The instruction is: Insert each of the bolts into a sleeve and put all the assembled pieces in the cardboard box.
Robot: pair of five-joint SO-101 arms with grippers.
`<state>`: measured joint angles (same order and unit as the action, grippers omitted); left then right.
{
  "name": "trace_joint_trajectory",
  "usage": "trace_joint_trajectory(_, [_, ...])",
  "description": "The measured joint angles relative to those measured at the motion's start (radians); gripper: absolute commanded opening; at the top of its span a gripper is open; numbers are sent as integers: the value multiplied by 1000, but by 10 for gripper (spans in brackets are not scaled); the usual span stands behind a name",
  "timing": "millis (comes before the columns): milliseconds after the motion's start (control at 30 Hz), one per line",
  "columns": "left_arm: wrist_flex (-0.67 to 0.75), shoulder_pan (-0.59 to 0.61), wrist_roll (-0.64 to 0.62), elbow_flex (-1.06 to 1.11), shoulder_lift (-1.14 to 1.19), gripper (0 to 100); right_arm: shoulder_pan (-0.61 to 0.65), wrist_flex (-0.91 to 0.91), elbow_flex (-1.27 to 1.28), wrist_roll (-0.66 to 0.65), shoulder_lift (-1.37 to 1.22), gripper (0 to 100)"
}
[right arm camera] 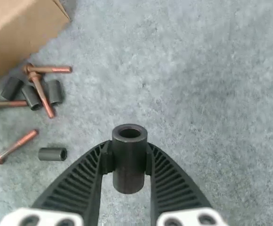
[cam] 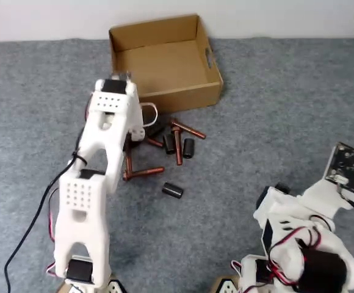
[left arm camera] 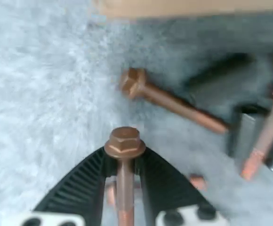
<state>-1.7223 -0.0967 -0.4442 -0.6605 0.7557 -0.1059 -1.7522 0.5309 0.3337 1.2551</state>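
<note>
The left gripper (left arm camera: 124, 157) pinches a bolt (left arm camera: 125, 181) by its shank near the front wall of the box (cam: 177, 97), with the head past the fingertips and the long axis along the fingers. The right gripper (right arm camera: 128, 150), well apart from the box, clamps a sleeve (right arm camera: 129, 167) with its open bore facing outward. Mating them probably means aligning the bolt's shank end, not its head, with that bore.
</note>
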Motion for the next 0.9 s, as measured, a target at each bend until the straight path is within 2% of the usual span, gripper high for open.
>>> trace_joint_trajectory(200, [-2, -68, 72, 232, -404, 5, 37, 0, -15, -28, 0, 8])
trace_joint_trajectory(567, [2, -207, 206, 563, -1077, 5, 396, 0, -46, -48, 0, 8])
trace_joint_trajectory(733, [124, -226, 219, 770, -1359, 5, 523, 0, -46, -48, 0, 8])
trace_joint_trajectory(900, [327, -227, 219, 999, -1614, 5, 603, 40, -46, -48, 0, 8])
